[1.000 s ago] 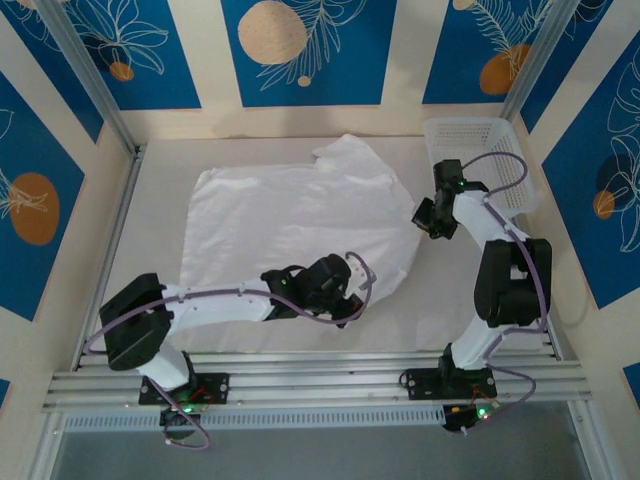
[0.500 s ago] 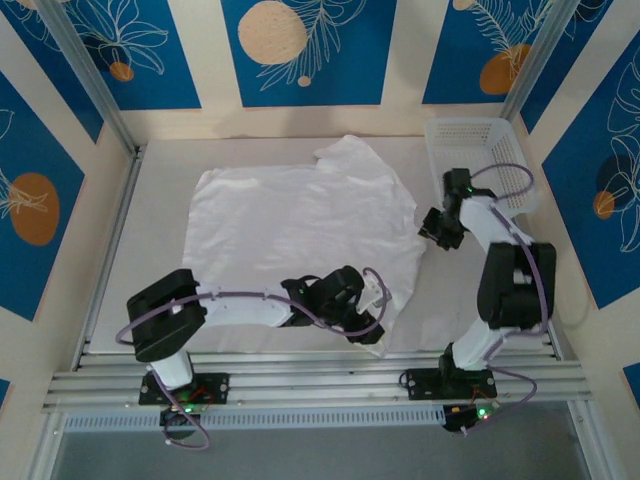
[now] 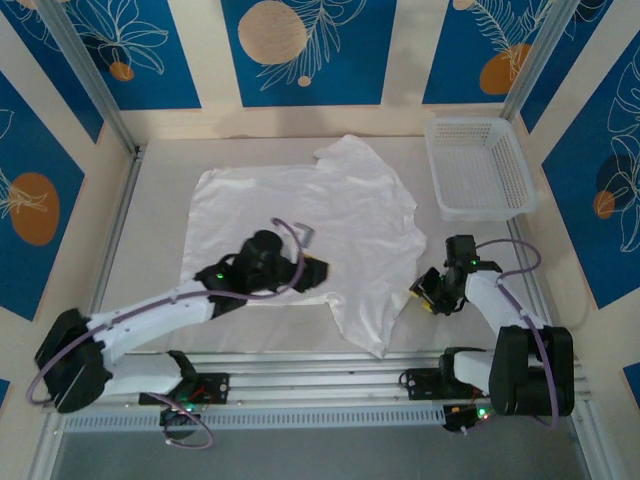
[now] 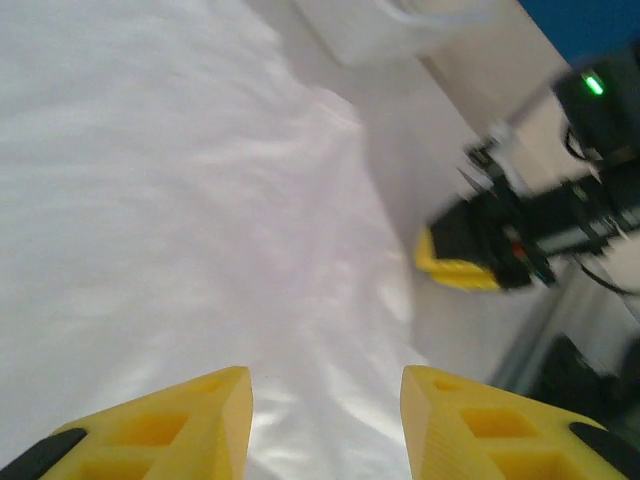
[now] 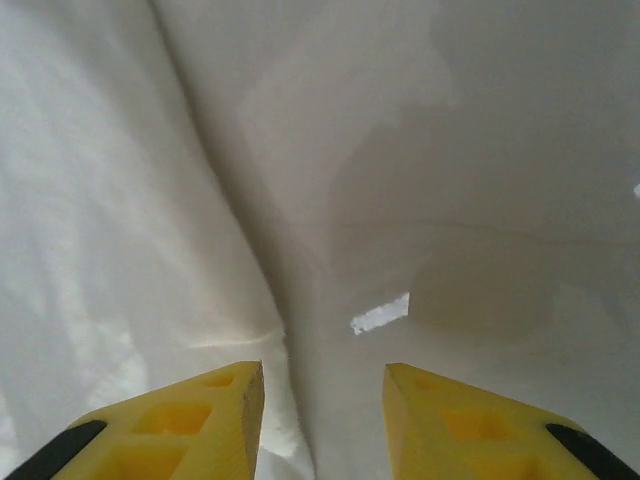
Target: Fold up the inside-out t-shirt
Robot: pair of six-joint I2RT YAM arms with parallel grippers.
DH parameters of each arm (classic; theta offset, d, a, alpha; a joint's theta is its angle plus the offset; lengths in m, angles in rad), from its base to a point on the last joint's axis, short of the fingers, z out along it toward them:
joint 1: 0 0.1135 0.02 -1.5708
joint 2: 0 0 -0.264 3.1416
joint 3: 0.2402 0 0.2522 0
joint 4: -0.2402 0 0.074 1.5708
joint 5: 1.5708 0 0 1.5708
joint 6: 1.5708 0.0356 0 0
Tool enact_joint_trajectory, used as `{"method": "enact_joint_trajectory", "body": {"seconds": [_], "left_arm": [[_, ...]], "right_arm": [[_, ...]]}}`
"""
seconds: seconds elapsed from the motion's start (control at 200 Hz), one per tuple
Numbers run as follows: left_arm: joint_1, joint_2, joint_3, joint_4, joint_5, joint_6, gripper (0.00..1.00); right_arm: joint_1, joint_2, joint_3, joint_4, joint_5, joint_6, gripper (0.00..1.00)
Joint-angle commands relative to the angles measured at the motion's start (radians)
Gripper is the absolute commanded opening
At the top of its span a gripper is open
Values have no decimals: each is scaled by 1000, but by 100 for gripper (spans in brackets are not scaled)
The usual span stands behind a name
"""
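Observation:
The inside-out t-shirt (image 3: 300, 205) lies spread flat and wrinkled on the white table, one corner reaching toward the near edge. My left gripper (image 3: 316, 270) hovers over the shirt's near part. In the left wrist view it (image 4: 325, 410) is open, with only white cloth (image 4: 150, 200) below and nothing between the fingers. My right gripper (image 3: 422, 296) sits low just right of the shirt's lower right edge. In the right wrist view it (image 5: 322, 400) is open too, over the shirt's edge (image 5: 100, 200) and the bare table (image 5: 520, 150).
A white lattice basket (image 3: 478, 165) stands at the back right. Aluminium rails (image 3: 320, 375) run along the near edge where the arm bases sit. Patterned walls close in the table on three sides. My right gripper's yellow fingers (image 4: 455, 268) show in the left wrist view.
Both grippers have opened and let go of the shirt. The left arm swung back left over the cloth. The right arm pulled toward the near edge, and the shirt's right corner now lies nearer.

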State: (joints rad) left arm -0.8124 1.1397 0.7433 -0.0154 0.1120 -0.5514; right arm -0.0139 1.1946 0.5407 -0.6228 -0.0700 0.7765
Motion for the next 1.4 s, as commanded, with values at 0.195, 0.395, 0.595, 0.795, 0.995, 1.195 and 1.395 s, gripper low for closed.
{"method": "enact_joint_trajectory", "body": {"seconds": [0.195, 0.395, 0.595, 0.795, 0.995, 1.195, 1.395], "left_arm": [[175, -196, -93, -185, -5, -16, 44], [194, -232, -129, -178, 2, -36, 44], [206, -224, -111, -240, -39, -51, 45], [260, -201, -75, -372, -100, -101, 44], [291, -206, -82, -409, -141, -165, 43], [364, -153, -23, -630, -303, -267, 43], [438, -158, -43, -646, -283, -296, 43]], "right_arm": [[51, 53, 45, 92, -26, 51, 38], [47, 94, 52, 125, 45, 27, 34], [56, 140, 57, 124, 25, 31, 32], [66, 52, 47, 64, 59, 45, 31], [72, 111, 40, 113, 39, 54, 28], [78, 124, 78, 87, 80, 29, 31], [90, 128, 54, 68, 86, 13, 35]]}}
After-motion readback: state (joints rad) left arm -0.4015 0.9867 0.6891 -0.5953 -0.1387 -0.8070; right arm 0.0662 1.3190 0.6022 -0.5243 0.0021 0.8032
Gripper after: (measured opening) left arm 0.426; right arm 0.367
